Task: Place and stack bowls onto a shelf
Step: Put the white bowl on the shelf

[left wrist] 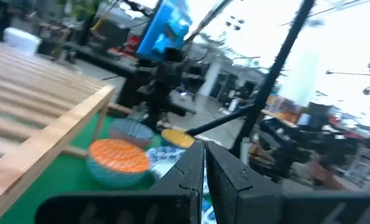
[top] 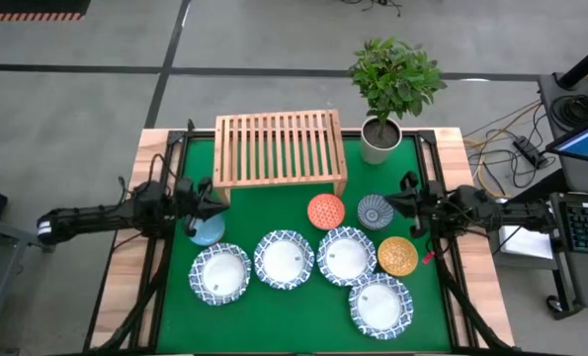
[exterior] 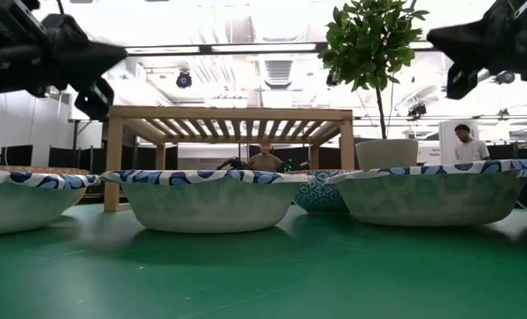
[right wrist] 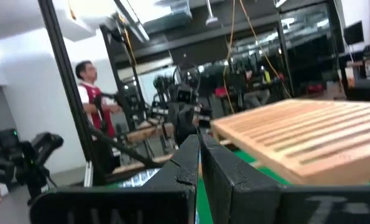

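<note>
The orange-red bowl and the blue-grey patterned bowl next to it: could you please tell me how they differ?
The orange-red bowl has a warm, dotted inside; the blue-grey patterned bowl has cool radiating lines. The orange-red one looks slightly wider and sits closer to the shelf. Both are small, round and upright.

Hidden and cropped items.
My left gripper (top: 203, 204) partly covers the light blue bowl (top: 208, 232); the low view crops the outer white bowls (exterior: 19, 200).
</note>
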Robot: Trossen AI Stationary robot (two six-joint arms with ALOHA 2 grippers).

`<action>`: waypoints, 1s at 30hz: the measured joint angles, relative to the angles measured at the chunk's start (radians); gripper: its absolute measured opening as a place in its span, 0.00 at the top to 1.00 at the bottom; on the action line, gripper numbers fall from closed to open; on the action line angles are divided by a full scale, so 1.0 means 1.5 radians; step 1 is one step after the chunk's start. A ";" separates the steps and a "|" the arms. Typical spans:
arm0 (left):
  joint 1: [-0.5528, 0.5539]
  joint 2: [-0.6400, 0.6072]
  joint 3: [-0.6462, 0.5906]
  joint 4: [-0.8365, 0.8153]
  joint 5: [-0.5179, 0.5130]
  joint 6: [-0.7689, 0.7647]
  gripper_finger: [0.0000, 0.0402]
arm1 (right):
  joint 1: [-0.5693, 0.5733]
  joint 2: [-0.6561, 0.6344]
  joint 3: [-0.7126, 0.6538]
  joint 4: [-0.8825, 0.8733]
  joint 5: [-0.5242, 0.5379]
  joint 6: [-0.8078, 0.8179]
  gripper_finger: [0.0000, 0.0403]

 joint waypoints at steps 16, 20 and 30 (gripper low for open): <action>-0.020 0.060 0.000 0.200 -0.027 0.004 1.00 | 0.000 0.222 0.123 0.067 0.006 -0.047 0.98; -0.020 0.067 0.001 0.256 -0.116 0.004 1.00 | 0.000 0.307 0.218 -0.015 0.006 -0.069 0.98; -0.020 0.068 0.001 0.264 -0.148 0.014 1.00 | 0.000 0.500 0.422 -0.222 0.006 -0.083 0.98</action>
